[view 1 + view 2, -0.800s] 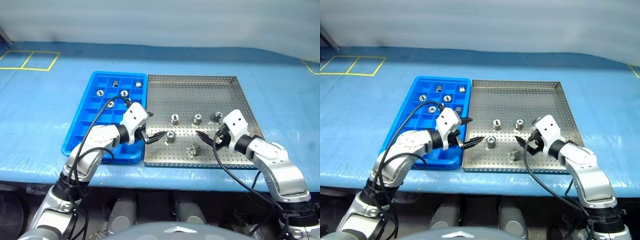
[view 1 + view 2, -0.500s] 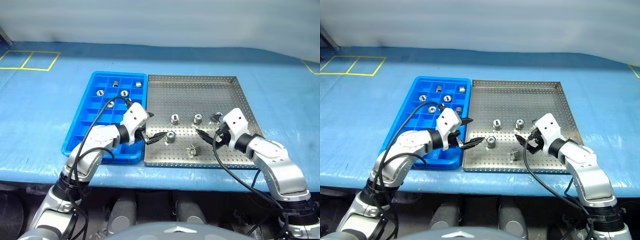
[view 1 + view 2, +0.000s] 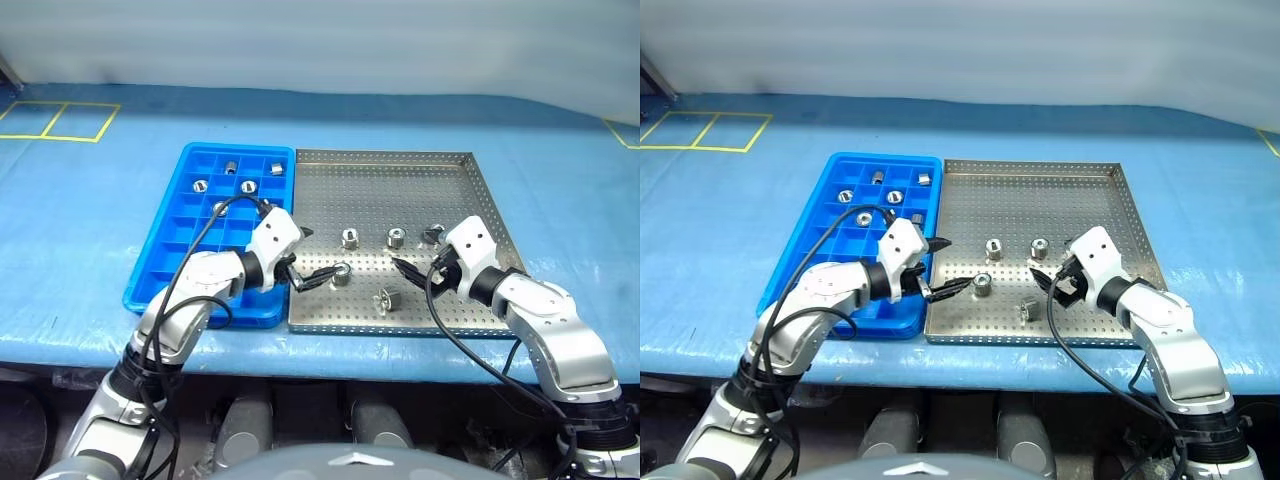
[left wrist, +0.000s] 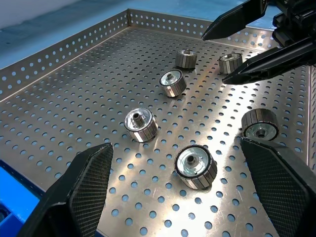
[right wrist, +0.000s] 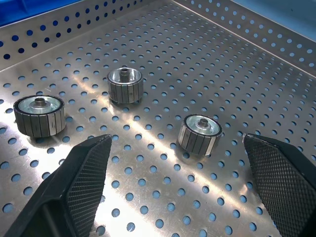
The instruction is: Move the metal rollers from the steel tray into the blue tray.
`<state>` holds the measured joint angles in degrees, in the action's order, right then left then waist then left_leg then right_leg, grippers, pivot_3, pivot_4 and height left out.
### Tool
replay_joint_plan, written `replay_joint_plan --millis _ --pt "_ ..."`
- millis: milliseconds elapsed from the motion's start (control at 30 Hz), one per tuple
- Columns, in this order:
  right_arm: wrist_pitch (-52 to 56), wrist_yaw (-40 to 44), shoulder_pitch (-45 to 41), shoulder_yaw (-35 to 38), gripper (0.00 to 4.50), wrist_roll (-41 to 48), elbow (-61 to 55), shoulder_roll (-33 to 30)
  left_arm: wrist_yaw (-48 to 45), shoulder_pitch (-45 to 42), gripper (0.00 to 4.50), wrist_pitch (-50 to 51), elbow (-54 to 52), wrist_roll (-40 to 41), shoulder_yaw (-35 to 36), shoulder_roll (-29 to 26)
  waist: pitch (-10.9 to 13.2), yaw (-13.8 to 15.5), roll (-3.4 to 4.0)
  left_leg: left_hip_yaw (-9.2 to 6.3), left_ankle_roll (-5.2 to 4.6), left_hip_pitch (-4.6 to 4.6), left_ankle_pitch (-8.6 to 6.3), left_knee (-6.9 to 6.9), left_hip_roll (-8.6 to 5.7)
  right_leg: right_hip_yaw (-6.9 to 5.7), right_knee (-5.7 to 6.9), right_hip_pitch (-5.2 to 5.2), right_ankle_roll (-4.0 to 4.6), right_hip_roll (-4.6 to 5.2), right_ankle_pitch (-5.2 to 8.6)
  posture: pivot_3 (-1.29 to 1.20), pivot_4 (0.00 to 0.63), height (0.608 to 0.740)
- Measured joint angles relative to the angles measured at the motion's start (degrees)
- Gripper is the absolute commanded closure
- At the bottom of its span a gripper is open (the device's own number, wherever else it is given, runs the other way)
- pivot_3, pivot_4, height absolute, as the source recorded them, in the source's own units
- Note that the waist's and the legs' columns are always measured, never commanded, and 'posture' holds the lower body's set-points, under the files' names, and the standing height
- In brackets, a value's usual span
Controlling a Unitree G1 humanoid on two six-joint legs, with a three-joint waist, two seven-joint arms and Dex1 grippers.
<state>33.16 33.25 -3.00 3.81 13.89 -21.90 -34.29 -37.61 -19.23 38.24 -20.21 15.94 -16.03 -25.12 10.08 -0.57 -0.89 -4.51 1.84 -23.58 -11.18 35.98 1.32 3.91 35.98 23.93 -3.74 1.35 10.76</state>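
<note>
While our left gripper (image 3: 312,256) and right gripper (image 3: 418,256) hover with fingers spread over the steel tray's (image 3: 400,172) near half, five metal rollers (image 3: 341,273) lie between them; beyond, more sit toward the blue tray's (image 3: 176,262) far edge.

Metal rollers (image 3: 983,284) on steel tray (image 3: 1040,200)

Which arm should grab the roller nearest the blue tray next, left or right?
Probably the left. Its open end effector already flanks that metal roller in the steel tray, right beside the blue tray. The right end effector, also open, sits farther from the blue tray.
</note>
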Motion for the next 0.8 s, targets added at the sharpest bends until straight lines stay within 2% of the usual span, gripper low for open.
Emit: replay_joint_plan --millis 433,800 --pt "0.0 -0.5 0.1 0.0 0.0 0.0 0.0 0.0 0.0 -1.8 0.02 0.0 2.1 -0.7 -1.3 0.9 0.0 0.0 0.0 0.0 0.0 0.0 0.0 0.01 -0.01 0.0 0.0 -0.01 0.0 0.0 0.0 0.08 0.15 0.74" --pt "0.0 -1.3 1.4 -0.7 0.0 -0.2 -1.0 0.3 1.3 -10.5 0.02 1.9 15.9 -8.3 -11.4 8.3 0.0 -0.2 0.01 0.0 -0.02 0.01 0.0 0.04 -0.02 0.02 0.03 -0.01 -0.01 -0.02 0.0 0.03 0.15 0.74"
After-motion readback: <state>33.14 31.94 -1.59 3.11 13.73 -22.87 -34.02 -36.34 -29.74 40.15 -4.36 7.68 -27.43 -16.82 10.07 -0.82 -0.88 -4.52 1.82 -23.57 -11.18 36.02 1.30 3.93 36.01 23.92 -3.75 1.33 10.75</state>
